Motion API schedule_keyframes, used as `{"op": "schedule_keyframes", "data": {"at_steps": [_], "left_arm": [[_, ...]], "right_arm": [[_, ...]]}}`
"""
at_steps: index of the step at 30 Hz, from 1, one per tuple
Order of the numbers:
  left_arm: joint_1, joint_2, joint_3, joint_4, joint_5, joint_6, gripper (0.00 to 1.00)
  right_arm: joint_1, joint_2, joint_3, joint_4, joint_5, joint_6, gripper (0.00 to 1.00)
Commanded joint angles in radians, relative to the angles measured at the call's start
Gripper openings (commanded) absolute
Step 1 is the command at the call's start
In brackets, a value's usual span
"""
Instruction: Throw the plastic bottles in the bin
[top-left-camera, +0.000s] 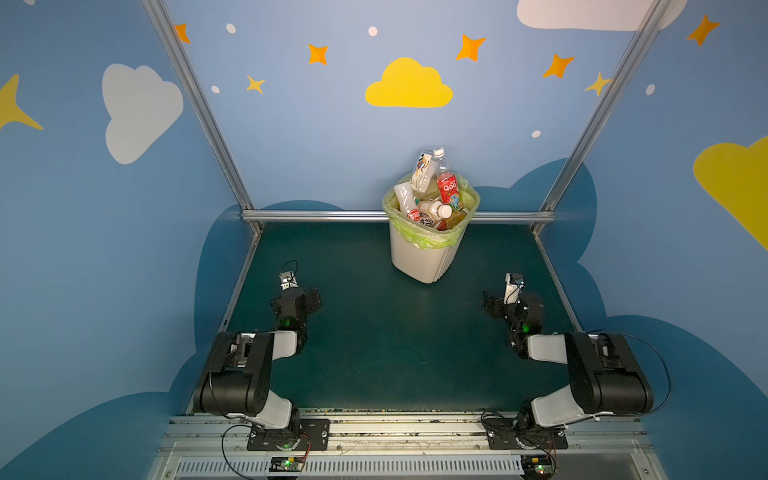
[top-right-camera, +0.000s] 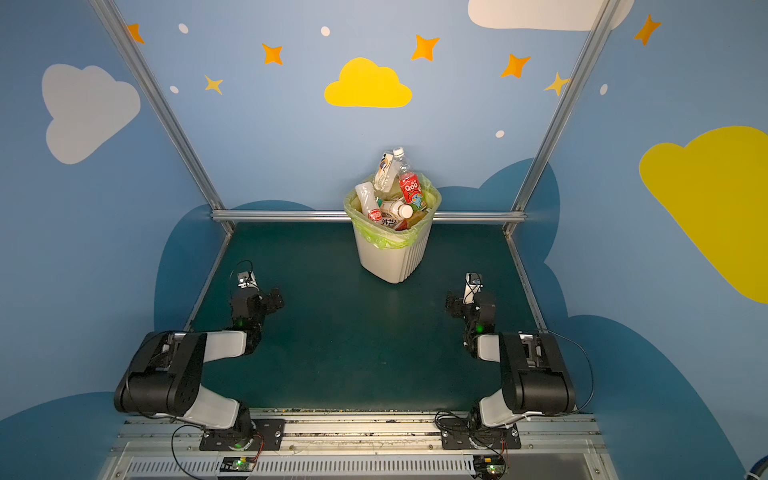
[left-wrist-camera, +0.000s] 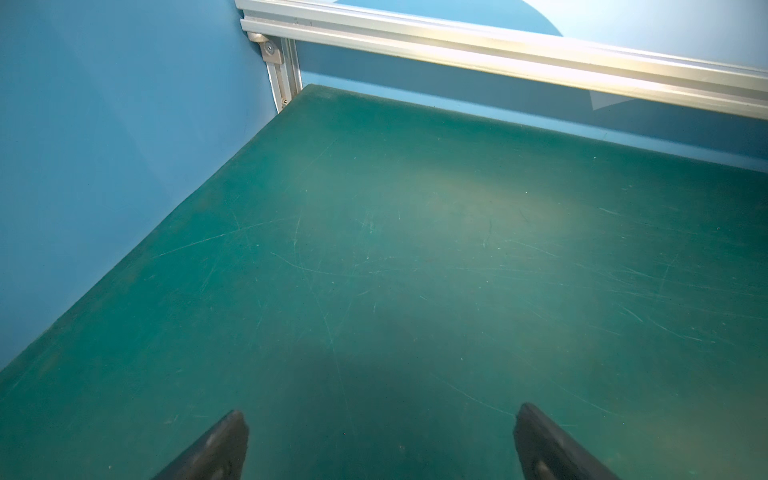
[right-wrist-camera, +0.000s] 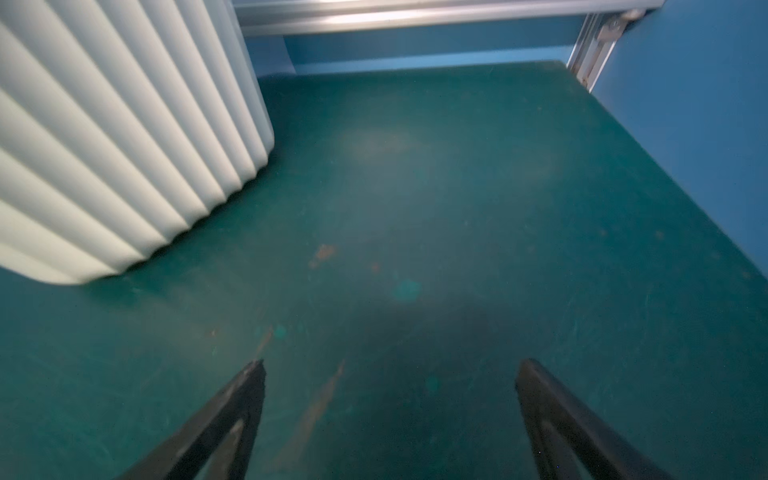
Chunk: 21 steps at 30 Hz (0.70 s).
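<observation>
We hold our left arm (top-left-camera: 245, 370) and right arm (top-left-camera: 602, 370) folded, elbows raised; left gripper (left-wrist-camera: 381, 412) and right gripper (right-wrist-camera: 392, 365) gape empty.

bin (top-left-camera: 417, 259): white plastic, smooth, soft satin sheen; side wall moulded in vertical ribs (right-wrist-camera: 108, 137).
bag (top-left-camera: 419, 240): thin translucent yellow-green film, crinkled, over the rim.
plastic bottles (top-left-camera: 448, 189): clear or milky plastic, glossy, with printed labels.
table mat (left-wrist-camera: 415, 249): dark green, matt, finely scratched all over; brownish scuffs in the right wrist view.
frame rails (left-wrist-camera: 498, 54): bare metal, brushed, brightly reflective.
walls (left-wrist-camera: 104, 145): blue, matt, even.
left gripper (left-wrist-camera: 381, 409), right gripper (right-wrist-camera: 392, 362): fingers black, matt.
arm housings (top-left-camera: 245, 374): black and white plastic, slight gloss.
</observation>
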Motion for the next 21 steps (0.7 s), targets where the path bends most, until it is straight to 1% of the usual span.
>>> {"op": "schedule_keyframes", "data": {"at_steps": [1,10,13,16,21], "left_arm": [[0.000,-0.002,-0.001,0.012,0.001,0.007,1.00],[0.002,0.004,0.007,0.001,0.004,0.006,1.00],[0.003,0.005,0.007,0.000,0.005,0.007,1.00],[0.002,0.008,0.010,-0.002,0.004,0.006,1.00],[0.003,0.016,0.020,-0.013,0.004,0.004,1.00]], "right_arm": [[0.005,-0.003,0.020,-0.029,0.033,-0.012,0.95],[0.007,-0.003,0.023,-0.034,0.051,-0.007,0.95],[0.021,-0.001,0.021,-0.029,0.090,-0.007,0.95],[0.006,-0.003,0.021,-0.035,0.070,0.007,0.94],[0.006,0.001,0.028,-0.041,0.072,0.006,0.94]]}}
